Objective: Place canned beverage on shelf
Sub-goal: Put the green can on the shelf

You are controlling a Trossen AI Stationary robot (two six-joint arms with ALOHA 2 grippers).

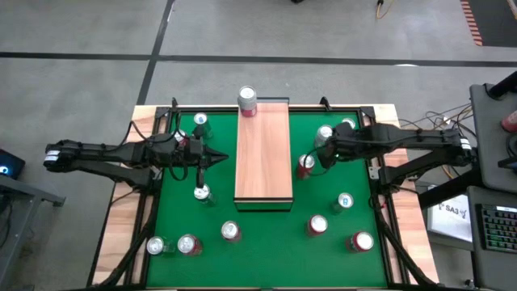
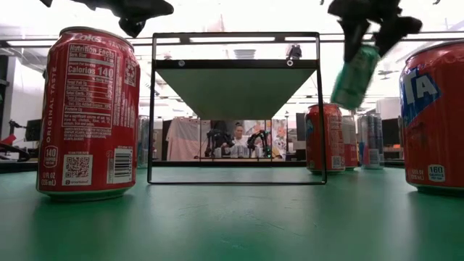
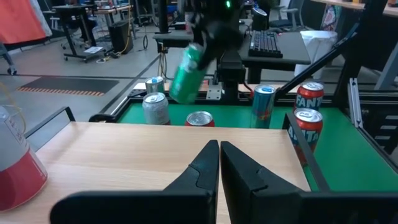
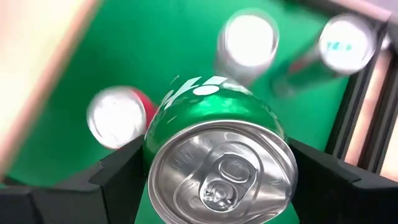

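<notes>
The right pincer (image 4: 214, 168) is clenched on a green can (image 4: 217, 155), a finger on each side of the body just under the top rim, as its wrist view shows; the pull tab looks unopened. By my reading the can is stiff along its height but thin-walled, easy to dent if squeezed hard, smooth and so apt to slip or swing. If full it will feel fairly heavy and hang from that high hold. A mid-body hold would likely steady it better.

The low view shows what the wrist view cannot: the green can (image 2: 355, 76) hangs tilted, clear of the green surface (image 2: 232, 217), beside the dark frame of the shelf (image 2: 235, 87) and mostly above board level. A red cola can (image 2: 88, 112) stands nearest that camera.

From above, the held can sits just off the right long edge of the shelf (image 1: 263, 153), near a red can (image 1: 305, 166) standing on the surface. A red-and-white can (image 1: 247, 101) already stands at the shelf's far end.

The left pincer (image 1: 220, 157) hovers at the shelf's left edge with its fingers closed together, holding nothing. Its wrist view looks across the board at the tilted green can (image 3: 188, 73).
</notes>
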